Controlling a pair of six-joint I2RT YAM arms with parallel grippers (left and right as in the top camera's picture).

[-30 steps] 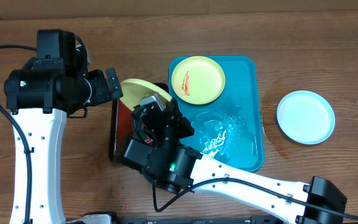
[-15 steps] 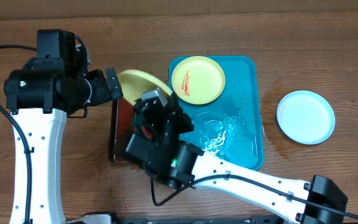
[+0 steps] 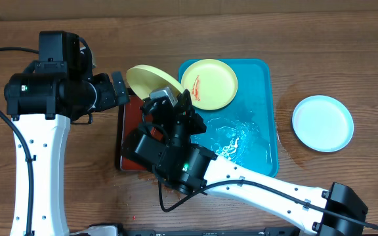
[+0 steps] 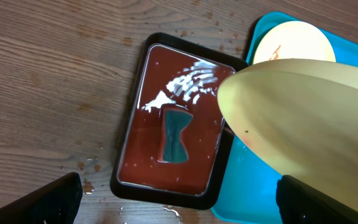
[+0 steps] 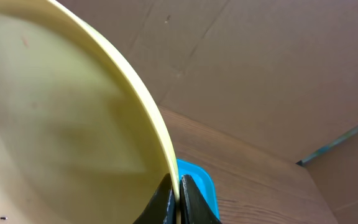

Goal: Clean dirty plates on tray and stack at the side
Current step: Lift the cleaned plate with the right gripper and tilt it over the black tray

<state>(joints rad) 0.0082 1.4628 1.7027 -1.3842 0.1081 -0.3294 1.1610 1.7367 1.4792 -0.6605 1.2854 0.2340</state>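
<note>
My right gripper (image 5: pixel 178 198) is shut on the rim of a yellow-green plate (image 3: pixel 148 79), holding it tilted on edge above the black tray (image 3: pixel 122 141); the plate fills the right wrist view (image 5: pixel 61 124) and shows at the right of the left wrist view (image 4: pixel 303 112). A second yellow-green plate (image 3: pixel 209 83) with a red-orange smear lies at the far left of the turquoise tray (image 3: pixel 258 141), also in the left wrist view (image 4: pixel 294 43). A light-blue plate (image 3: pixel 322 123) lies on the table at the right. My left gripper (image 4: pixel 179 208) is open and empty, at the black tray's far left corner.
The black tray (image 4: pixel 173 149) holds red liquid with a teal bow-shaped sponge (image 4: pixel 174 134) in it. Water glistens in the turquoise tray's middle (image 3: pixel 231 141). Droplets wet the wood around the black tray. A cardboard wall (image 5: pixel 260 68) stands behind the table.
My right gripper has lifted the yellow-green plate up and toward the far side, tilting it more on edge over the black tray. The left arm has not moved.
</note>
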